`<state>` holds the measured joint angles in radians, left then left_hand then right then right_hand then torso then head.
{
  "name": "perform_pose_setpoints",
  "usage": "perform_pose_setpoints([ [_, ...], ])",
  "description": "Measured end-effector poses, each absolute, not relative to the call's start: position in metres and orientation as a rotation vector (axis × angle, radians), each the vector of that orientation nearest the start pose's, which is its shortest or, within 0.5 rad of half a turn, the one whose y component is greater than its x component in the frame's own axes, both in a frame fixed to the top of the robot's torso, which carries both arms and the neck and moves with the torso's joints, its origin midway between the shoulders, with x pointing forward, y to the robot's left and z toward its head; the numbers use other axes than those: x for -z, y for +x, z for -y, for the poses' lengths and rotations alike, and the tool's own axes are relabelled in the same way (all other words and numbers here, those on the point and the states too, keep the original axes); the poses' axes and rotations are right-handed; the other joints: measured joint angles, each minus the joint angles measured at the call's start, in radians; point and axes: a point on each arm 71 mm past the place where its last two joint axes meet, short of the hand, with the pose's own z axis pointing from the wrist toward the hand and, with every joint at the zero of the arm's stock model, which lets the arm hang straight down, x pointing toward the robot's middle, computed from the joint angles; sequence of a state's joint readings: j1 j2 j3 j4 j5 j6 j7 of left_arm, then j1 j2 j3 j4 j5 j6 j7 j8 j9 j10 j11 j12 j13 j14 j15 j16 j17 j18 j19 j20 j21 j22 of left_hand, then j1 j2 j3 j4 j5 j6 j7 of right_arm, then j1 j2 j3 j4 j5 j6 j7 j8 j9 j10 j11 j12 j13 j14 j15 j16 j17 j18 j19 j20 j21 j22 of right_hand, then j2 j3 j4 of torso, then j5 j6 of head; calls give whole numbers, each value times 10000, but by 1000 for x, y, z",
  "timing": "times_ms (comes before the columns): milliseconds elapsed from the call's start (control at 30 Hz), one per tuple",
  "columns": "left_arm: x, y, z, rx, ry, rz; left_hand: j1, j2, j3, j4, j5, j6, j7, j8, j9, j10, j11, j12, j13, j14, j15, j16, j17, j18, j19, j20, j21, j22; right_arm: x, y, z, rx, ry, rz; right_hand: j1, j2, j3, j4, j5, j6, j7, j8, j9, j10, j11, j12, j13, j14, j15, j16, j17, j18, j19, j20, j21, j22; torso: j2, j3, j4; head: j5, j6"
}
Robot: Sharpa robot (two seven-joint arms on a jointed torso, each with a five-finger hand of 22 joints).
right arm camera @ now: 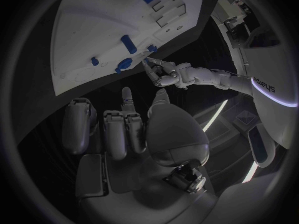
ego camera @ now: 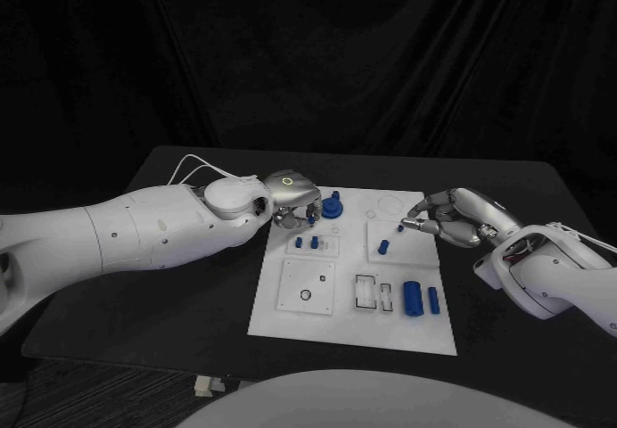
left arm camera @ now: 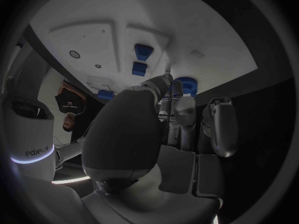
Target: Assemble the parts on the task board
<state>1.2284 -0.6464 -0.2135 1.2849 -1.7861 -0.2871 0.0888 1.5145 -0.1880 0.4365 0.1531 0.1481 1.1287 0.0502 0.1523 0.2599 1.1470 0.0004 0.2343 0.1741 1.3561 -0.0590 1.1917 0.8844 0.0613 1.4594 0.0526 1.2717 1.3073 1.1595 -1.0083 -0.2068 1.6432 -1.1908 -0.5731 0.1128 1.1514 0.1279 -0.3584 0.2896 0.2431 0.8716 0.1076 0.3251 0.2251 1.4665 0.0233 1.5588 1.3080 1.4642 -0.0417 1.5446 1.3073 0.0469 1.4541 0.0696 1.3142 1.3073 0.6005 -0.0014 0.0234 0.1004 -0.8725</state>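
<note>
Overhead, the task board (ego camera: 290, 312) is lying in the middle of the black table (ego camera: 168, 303), with bare tabletop showing along its near, left and right edges. The left hand (ego camera: 293, 203) is hanging over the board's far left corner, fingers curled downward just beside a round blue part (ego camera: 333, 209); whether it is gripping anything I cannot tell from here. The right hand (ego camera: 450, 216) is hovering at the board's right edge, fingers bunched toward a small blue part (ego camera: 400, 229); contact is unclear. Two small blue pegs (ego camera: 306, 242) are standing near the left hand, and a large blue cylinder (ego camera: 413, 298) is lying beside a slimmer blue part (ego camera: 433, 300) toward the near right.

From the left wrist, the left hand (left arm camera: 177, 109) is reaching with fingertips close to the round blue part (left arm camera: 185, 84), while two blue blocks (left arm camera: 141, 59) are sitting farther in on the board (left arm camera: 206, 30).

From the right wrist, the right hand (right arm camera: 124, 129) is showing fingers nearly closed and nothing between them, short of the board's edge (right arm camera: 81, 50). Beyond it, the left hand (right arm camera: 163, 72) is pointing at the board's rim near a blue peg (right arm camera: 128, 44).
</note>
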Motion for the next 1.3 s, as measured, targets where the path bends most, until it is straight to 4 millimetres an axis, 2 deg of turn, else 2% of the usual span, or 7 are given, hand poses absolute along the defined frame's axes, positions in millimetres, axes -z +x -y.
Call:
perform_pose_setpoints([
  [1300, 253, 498, -152, 5451, 7456, -16981, 0, 0, 83, -84, -1, -179, -36, -130, -12, -1, 1, -186, -39, -73, 1, -116, -160, 1, -47, -27, -119, 0, 232, 425, 247, -8285, 701, -16257, 31, 31, 0, 0, 0, 0, 0, 0, 0, 0, 0, 1, -4, 0, 0, 0, 0, 0, 1, 1, 0, 5, -1, 3, 1, -24, 0],
])
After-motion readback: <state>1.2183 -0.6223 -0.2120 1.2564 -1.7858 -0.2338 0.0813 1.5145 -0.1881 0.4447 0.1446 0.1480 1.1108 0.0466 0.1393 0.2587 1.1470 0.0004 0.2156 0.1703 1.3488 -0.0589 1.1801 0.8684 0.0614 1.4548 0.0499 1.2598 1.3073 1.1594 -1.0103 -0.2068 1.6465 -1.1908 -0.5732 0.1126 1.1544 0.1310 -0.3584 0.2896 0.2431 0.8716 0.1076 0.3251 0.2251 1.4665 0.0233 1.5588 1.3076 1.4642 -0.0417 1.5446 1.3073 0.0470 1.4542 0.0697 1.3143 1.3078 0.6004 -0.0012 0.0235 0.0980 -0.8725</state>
